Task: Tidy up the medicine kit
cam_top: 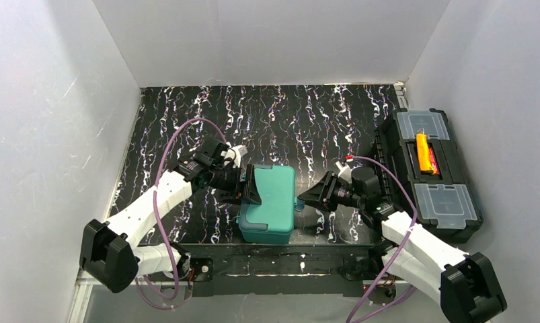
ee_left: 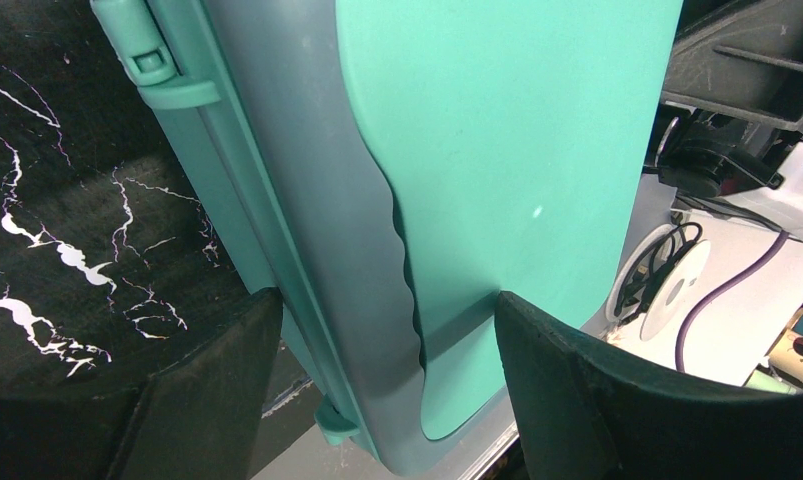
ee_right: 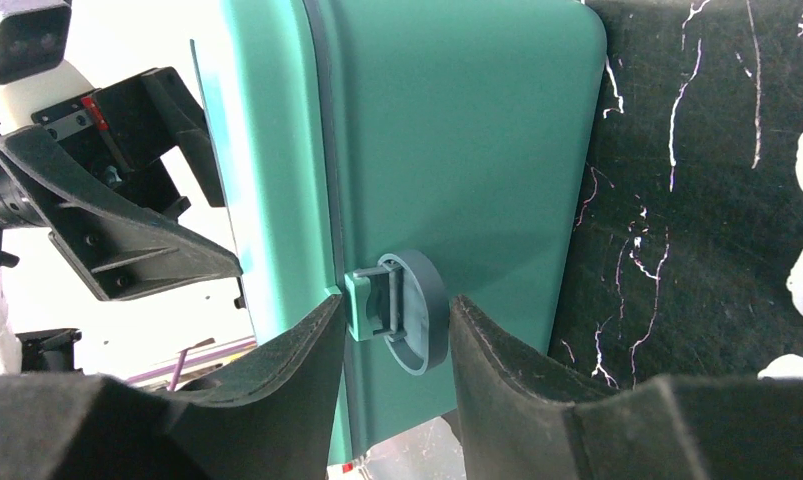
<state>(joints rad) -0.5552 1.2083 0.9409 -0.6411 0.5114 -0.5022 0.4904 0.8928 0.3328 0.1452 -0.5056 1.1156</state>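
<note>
I see the medicine kit (cam_top: 270, 202) low in the middle of the top view, a little teal box that sits flat on the black table (cam_top: 287, 114) with white squiggly lines. Its lid is down. On the right side of the box there is a small latch (ee_right: 402, 310) with a round gray-blue tab. My right gripper (cam_top: 299, 200) comes at that side. In its wrist view its two black fingers (ee_right: 277, 390) sit around the latch, one on each side, and this hand is closing but not yet pinching the latch. My left gripper (cam_top: 251, 185) is at the left side of the box. Its fingers (ee_left: 197, 400) are spread wide apart. One is down by the side wall and the table, and the other is over the flat lid, with the long edge of the box between them. This hand is let go, and I cannot tell if either finger touches the box. At the top left of the left wrist view I see a small teal clip (ee_left: 152, 60) on the edge of the box. Farther out, at the right of the top view, a big black toolbox (cam_top: 432, 175) with clear lids lies well apart from the kit. An orange thing (cam_top: 423, 153) lies in its middle part. Purple cables (cam_top: 169, 145) loop along both arms, and white walls (cam_top: 52, 101) stand around the table.
</note>
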